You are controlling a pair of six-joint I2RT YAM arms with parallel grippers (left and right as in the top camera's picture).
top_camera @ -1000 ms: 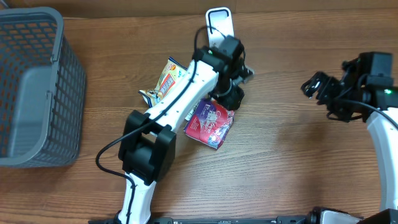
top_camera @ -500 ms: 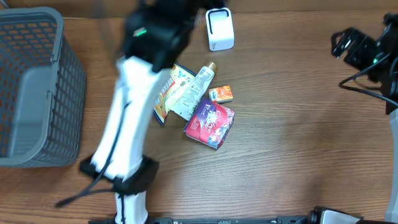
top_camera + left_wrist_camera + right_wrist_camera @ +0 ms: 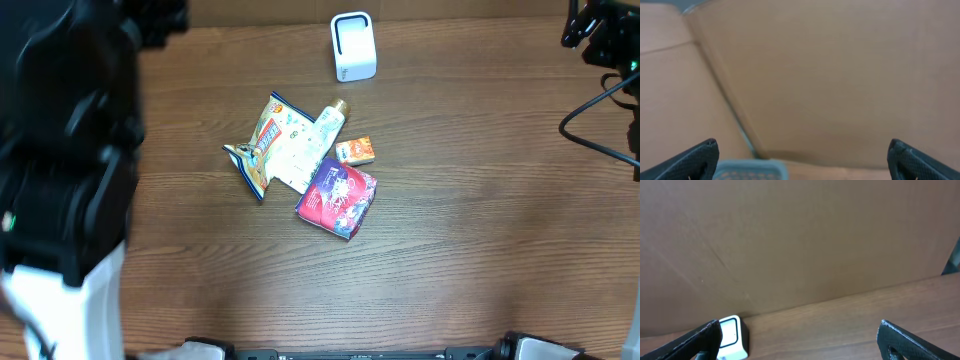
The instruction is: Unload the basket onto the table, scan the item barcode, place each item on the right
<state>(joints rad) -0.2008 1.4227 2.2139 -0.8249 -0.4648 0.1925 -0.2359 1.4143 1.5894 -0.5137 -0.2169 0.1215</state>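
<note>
Several items lie in a heap at mid-table: a yellow snack bag (image 3: pixel 262 145), a pale tube (image 3: pixel 310 148) lying across it, a small orange box (image 3: pixel 356 151) and a red-pink box (image 3: pixel 338 199). No barcode can be made out. The white scanner (image 3: pixel 353 46) stands at the back; the right wrist view has it at lower left (image 3: pixel 732 339). My left arm (image 3: pixel 70 150) is raised close to the overhead camera at the left, blurred. Its gripper (image 3: pixel 802 145) is open and empty. My right gripper (image 3: pixel 800 326) is open and empty, up at the far right corner (image 3: pixel 590 25).
A brown cardboard wall fills the back in both wrist views. A corner of the grey basket (image 3: pixel 747 170) shows low in the left wrist view; in the overhead view my left arm hides it. A black cable (image 3: pixel 600 110) hangs at the right edge.
My left arm has lifted off the heap and swung up and left with its jaws opening; the tube now lies on the bag. The right arm has drawn back to the far right corner.
</note>
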